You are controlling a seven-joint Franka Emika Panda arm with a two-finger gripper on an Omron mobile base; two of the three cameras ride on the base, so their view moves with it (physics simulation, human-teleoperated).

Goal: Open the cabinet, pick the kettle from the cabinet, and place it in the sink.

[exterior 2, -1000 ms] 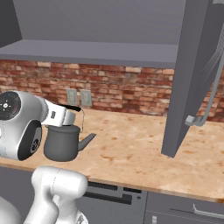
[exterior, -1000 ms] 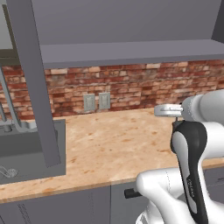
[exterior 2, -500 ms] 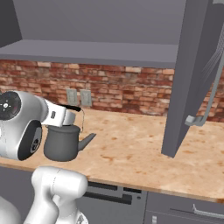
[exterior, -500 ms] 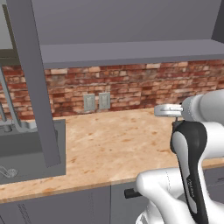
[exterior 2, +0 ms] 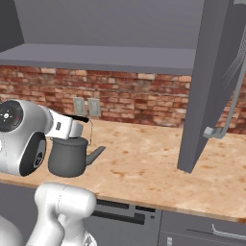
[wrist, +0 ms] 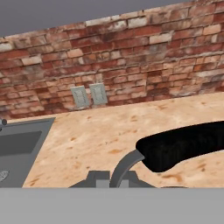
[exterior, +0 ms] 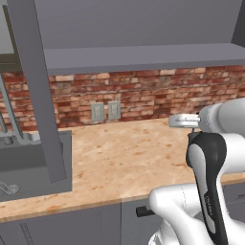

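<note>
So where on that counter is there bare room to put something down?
The counter lies bare from the sink to the kettle, up to the brick wall with its outlets. It is crowded at the sink, where the open cabinet door hangs.

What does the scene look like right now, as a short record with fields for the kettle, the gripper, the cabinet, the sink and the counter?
kettle: grey, hanging by its black handle from the gripper, body above the counter, spout pointing right in the right base view
gripper: shut on the kettle handle
cabinet: doors open, one door hanging in front of the sink, another at the right
sink: dark basin at the left end of the counter, kettle not in it yet
counter: speckled tan top, brick wall with two outlets behind
</note>
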